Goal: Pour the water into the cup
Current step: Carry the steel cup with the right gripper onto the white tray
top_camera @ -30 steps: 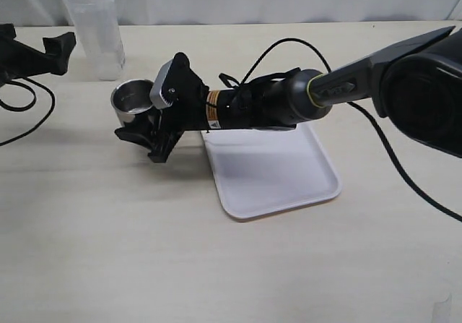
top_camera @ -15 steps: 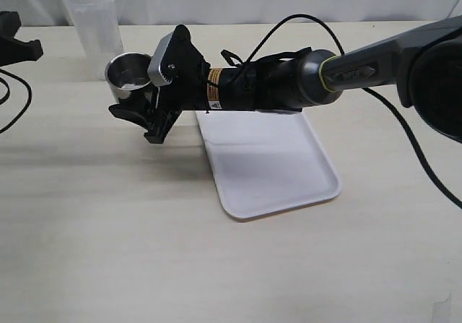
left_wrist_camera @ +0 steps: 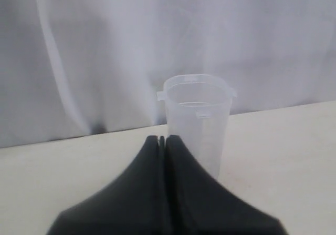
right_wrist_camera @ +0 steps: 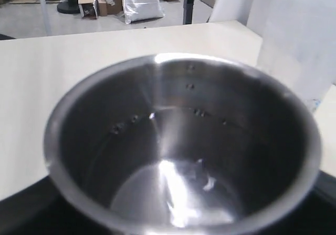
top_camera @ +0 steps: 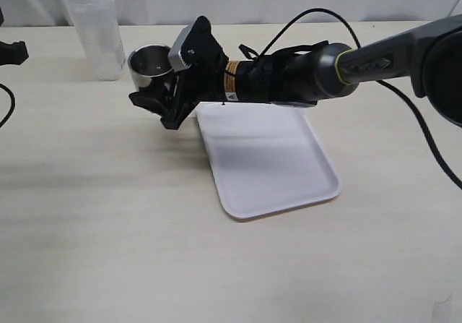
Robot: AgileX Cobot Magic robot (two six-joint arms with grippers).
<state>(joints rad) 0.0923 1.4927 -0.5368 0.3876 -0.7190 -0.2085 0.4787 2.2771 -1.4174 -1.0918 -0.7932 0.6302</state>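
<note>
My right gripper (top_camera: 157,92) is shut on the brushed-steel cup (top_camera: 151,61) and holds it upright, apparently off the table, by the white tray's far left corner. In the right wrist view the cup (right_wrist_camera: 184,140) fills the frame, with a little clear water (right_wrist_camera: 178,193) glinting at its bottom and drops on the inner wall. The translucent plastic beaker (top_camera: 95,30) stands just left of the cup and also shows in the left wrist view (left_wrist_camera: 198,116). My left gripper (left_wrist_camera: 163,140) is shut and empty, some way from the beaker; in the exterior view it (top_camera: 11,50) is at the left edge.
A white tray (top_camera: 268,157) lies on the table under my right arm. A black cable (top_camera: 6,106) loops at the left edge. A white curtain hangs behind the table's far edge.
My right gripper has carried the steel cup up, toward the back and then right. My left gripper has drawn back to the left, almost out of the exterior view.
</note>
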